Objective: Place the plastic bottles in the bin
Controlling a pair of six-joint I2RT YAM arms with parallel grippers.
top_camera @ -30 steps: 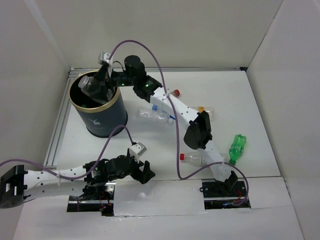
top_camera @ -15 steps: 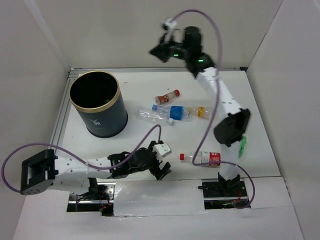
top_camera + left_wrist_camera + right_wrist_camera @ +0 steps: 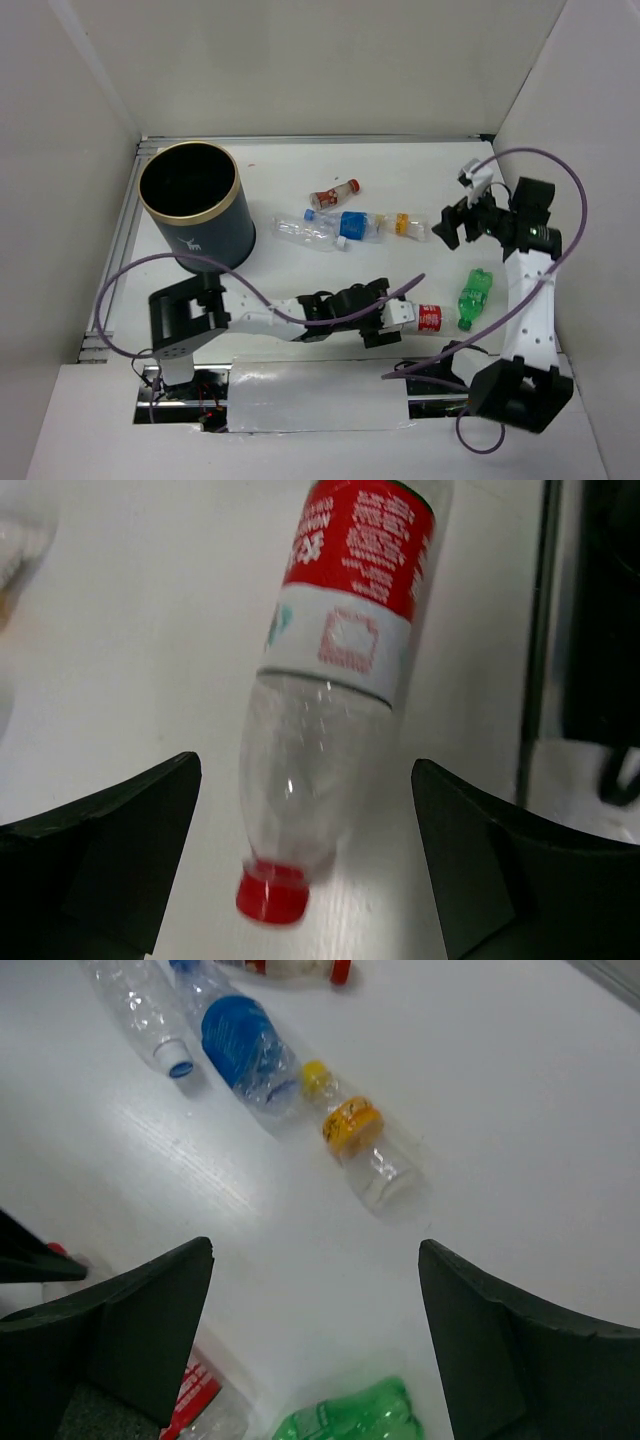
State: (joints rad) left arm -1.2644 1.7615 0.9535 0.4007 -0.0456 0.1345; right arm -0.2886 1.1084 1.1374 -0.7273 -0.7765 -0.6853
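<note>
Here the bin (image 3: 195, 225) stands upright at the far left, just left of the loose bottles, so each needs carrying across. The left gripper (image 3: 305, 765) lies low, its fingers (image 3: 120, 850) spread either side of the red-labelled bottle (image 3: 345, 680), apparently lined up for a grasp; no contact shows. The right gripper (image 3: 315, 1250) hangs released above the yellow-labelled bottle (image 3: 360, 1145), near the green bottle (image 3: 474, 295). The bin's black inside hides any contents.

Far left on table (image 3: 300, 165): bin (image 3: 205, 240); right of bin, mid-table: four bottles (image 3: 360, 225) lying in loose cluster; nearer front, right side: two more bottles (image 3: 474, 295) lying just beside each other.
</note>
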